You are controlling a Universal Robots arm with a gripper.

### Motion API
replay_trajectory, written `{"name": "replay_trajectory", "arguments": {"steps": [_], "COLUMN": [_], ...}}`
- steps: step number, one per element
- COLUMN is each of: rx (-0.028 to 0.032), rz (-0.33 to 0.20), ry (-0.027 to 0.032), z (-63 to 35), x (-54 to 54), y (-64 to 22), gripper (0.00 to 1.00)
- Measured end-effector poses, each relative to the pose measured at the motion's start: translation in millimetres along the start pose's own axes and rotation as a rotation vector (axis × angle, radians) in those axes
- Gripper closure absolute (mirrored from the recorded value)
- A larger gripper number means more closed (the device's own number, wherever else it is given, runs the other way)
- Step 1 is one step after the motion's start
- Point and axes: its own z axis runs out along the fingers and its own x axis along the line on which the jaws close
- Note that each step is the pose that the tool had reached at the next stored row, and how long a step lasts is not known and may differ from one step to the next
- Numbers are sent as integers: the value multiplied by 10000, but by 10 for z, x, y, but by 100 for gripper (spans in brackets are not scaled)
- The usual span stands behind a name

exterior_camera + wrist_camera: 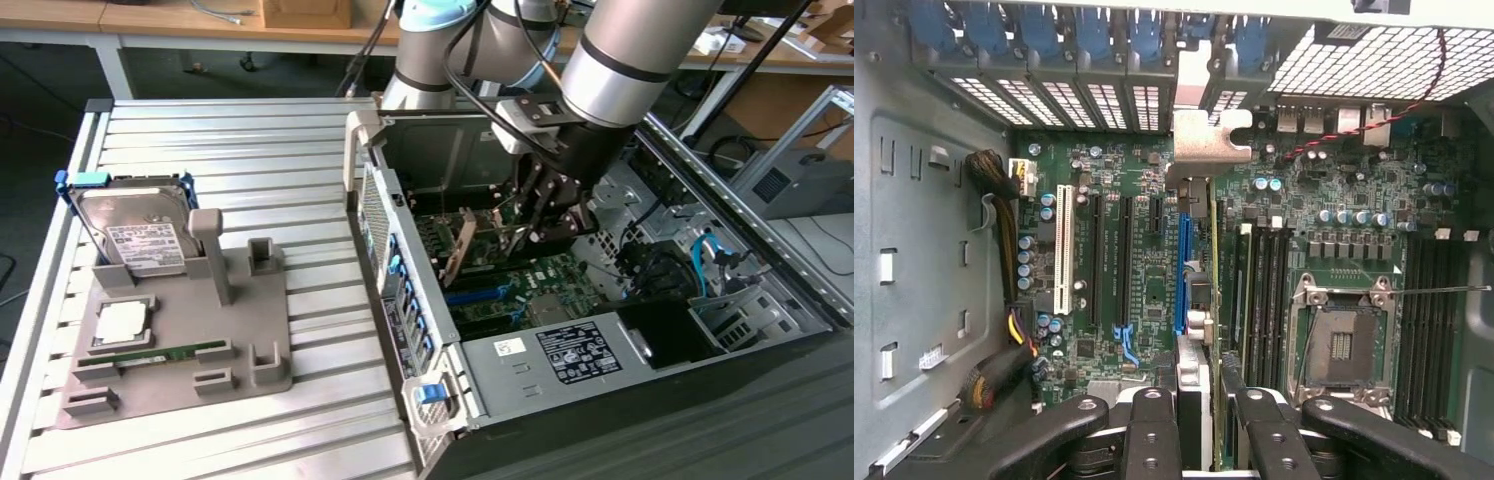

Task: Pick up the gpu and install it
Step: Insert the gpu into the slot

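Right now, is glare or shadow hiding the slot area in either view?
Exterior view: even room light, but the open case interior is shadowed under the arm, and the gpu reads dim. Wrist view: motherboard evenly lit, mild glare on the gpu's bracket; the gripper fingers are near and soft.

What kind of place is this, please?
Probably a robotics lab bench for computer assembly: an open computer case lies on a slatted table, a grey parts fixture holds a hard drive, and the gripper holds the gpu.
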Motion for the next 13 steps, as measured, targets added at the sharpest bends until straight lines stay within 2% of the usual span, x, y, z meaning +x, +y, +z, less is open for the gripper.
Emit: {"name": "replay_trajectory", "arguments": {"steps": [13], "rx": [1], "rz": [-1], "ry": [-1], "z": [42], "x": [1], "y": [-1], "gripper": [73]}}
